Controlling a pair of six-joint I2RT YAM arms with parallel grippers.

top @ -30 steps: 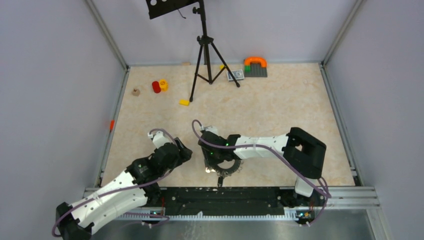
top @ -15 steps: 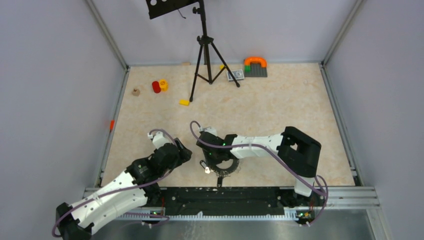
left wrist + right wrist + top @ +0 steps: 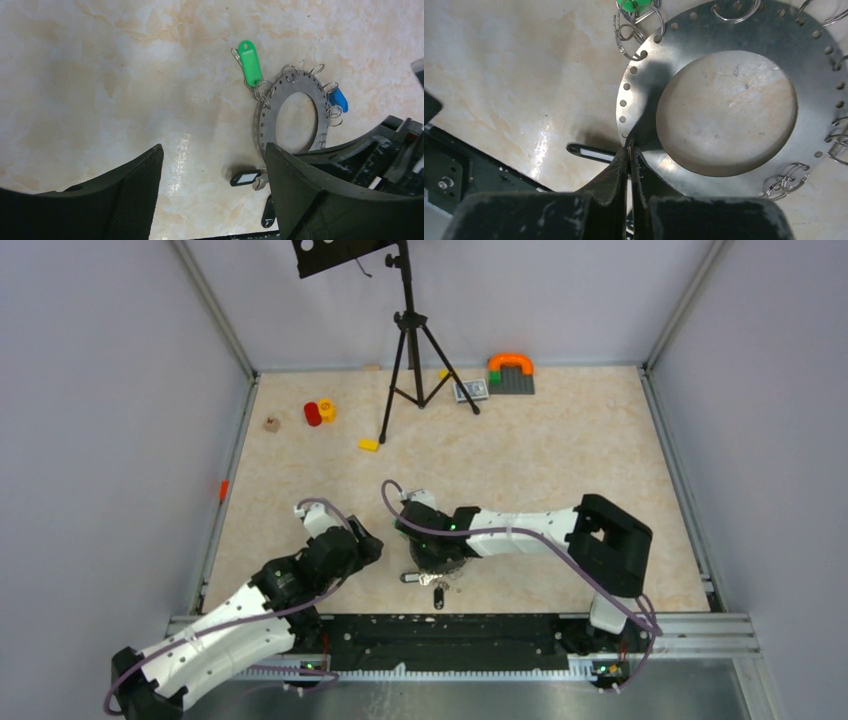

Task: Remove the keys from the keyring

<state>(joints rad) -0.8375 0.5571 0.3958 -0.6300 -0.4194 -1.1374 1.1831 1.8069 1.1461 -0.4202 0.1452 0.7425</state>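
The keyring (image 3: 265,120) lies on the marble table as a flat grey perforated disc (image 3: 644,75) with a wide hole. Small split rings and keys hang round its rim: a green-tagged one (image 3: 249,62), a blue-tagged one (image 3: 339,99) and a black-tagged one (image 3: 244,178). My right gripper (image 3: 629,148) is shut at the ring's outer rim, pinching a thin metal sliver right beside the black tag (image 3: 589,151). From above, the right gripper (image 3: 430,562) covers most of the ring. My left gripper (image 3: 214,150) stands open and empty, just left of the ring (image 3: 365,545).
Another black key (image 3: 438,598) lies near the black rail (image 3: 440,640) at the table's front edge. A tripod (image 3: 408,350) stands at the back. Red and yellow pieces (image 3: 313,413), a yellow block (image 3: 369,445) and an orange arch on a grey plate (image 3: 511,365) lie far off.
The right gripper's jaws have closed fully at the ring's rim. The ring, seen before as an arc below the gripper, now sits mostly hidden under it. The left arm stayed put.
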